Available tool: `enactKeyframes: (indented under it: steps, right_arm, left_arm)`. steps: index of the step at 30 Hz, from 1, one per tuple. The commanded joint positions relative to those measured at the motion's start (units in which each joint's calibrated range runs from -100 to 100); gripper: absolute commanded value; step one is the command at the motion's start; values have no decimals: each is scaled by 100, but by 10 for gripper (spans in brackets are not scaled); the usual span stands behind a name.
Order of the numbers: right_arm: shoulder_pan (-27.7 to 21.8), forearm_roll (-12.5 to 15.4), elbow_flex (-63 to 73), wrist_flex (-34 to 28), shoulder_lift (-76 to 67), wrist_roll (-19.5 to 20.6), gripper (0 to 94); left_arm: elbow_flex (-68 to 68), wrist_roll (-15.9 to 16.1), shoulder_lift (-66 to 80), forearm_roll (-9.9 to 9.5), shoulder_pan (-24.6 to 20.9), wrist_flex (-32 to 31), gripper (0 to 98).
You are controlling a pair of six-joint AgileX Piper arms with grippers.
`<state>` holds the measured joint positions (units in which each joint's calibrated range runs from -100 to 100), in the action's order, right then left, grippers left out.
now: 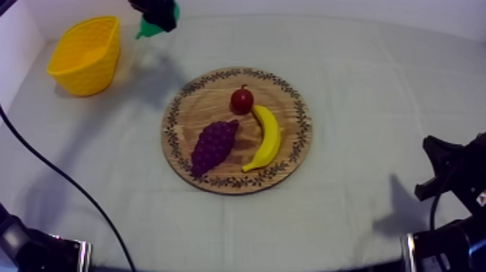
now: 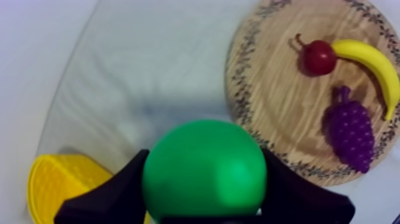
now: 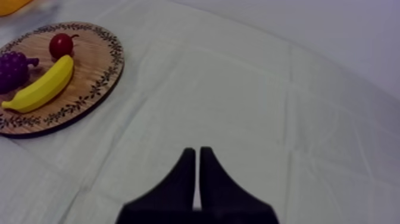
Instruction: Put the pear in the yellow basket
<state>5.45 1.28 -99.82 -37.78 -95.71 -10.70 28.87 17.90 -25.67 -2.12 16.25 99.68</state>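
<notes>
The green pear (image 2: pixel 205 170) sits between the black fingers (image 2: pixel 116 193) of my left gripper (image 1: pixel 154 22), which is shut on it and held high above the cloth, just right of the yellow basket (image 1: pixel 85 54). In the top view the pear (image 1: pixel 148 30) pokes out below the gripper. The basket (image 2: pixel 56 187) lies close beside the held pear. The round wooden board (image 1: pixel 289 108) with a patterned rim lies mid-table. My right gripper (image 3: pixel 197 158) is shut on nothing, well above bare cloth at the table's right side (image 1: pixel 452 170).
On the board lie a small red fruit (image 1: pixel 241 100), a banana (image 1: pixel 266 137) and a bunch of purple grapes (image 1: pixel 213 146). A white wall stands left of the basket.
</notes>
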Motion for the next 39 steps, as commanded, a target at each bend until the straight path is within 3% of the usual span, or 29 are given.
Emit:
enactKeyframes:
  steps: [1,14,23,39]
  right_arm:
    - [-1,1,5,-4,-4,-2,4]
    - [-1,1,5,-4,-4,-2,4]
    - [-1,1,5,-4,-4,-2,4]
    - [-1,1,5,-4,-4,-2,4]
  left_arm:
    - [4,-3,17,-13,-284,0,438]
    - [-152,-309,162,-23,-1440,0,435]
    - [-158,-798,245,86,-2019,0,426]
    - [305,-1098,-312,253,-2173,0,428]
